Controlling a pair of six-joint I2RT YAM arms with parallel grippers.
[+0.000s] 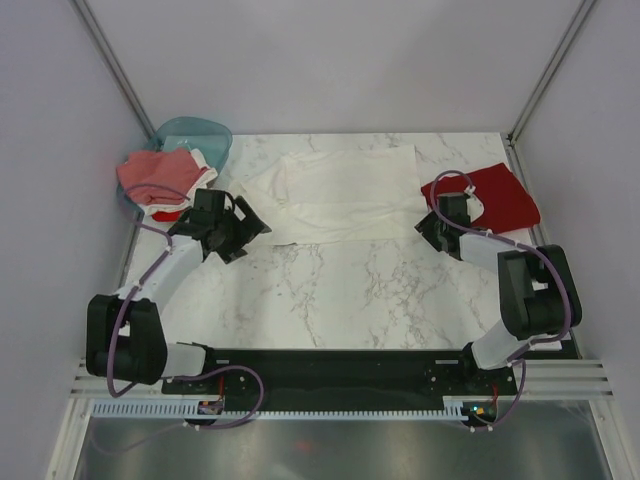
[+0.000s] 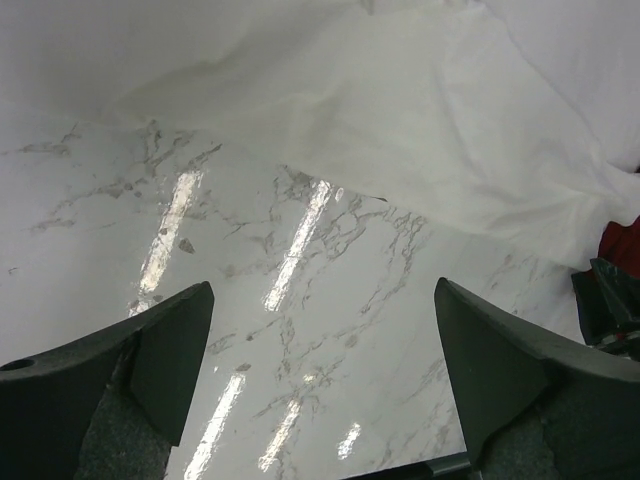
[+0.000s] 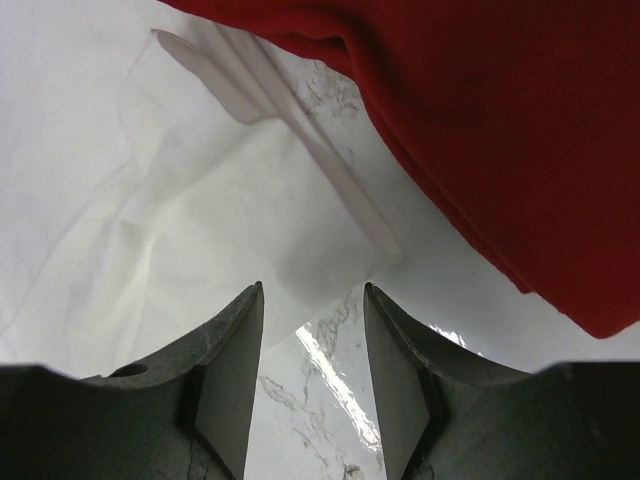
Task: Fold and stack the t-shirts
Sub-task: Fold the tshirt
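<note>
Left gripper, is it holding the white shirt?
No, the left gripper is wide open above the table, and the white shirt lies beyond it.

Basket (image 1: 200,135) far left — spread t-shirt (image 1: 340,195) centre — second t-shirt (image 1: 503,197) right.

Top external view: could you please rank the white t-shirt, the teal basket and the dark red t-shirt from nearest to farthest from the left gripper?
From the left gripper:
1. white t-shirt: spread at the table's middle, its edge just ahead of the fingers.
2. teal basket: in the far left corner, behind the gripper.
3. dark red t-shirt: across the table at the right edge.
</note>
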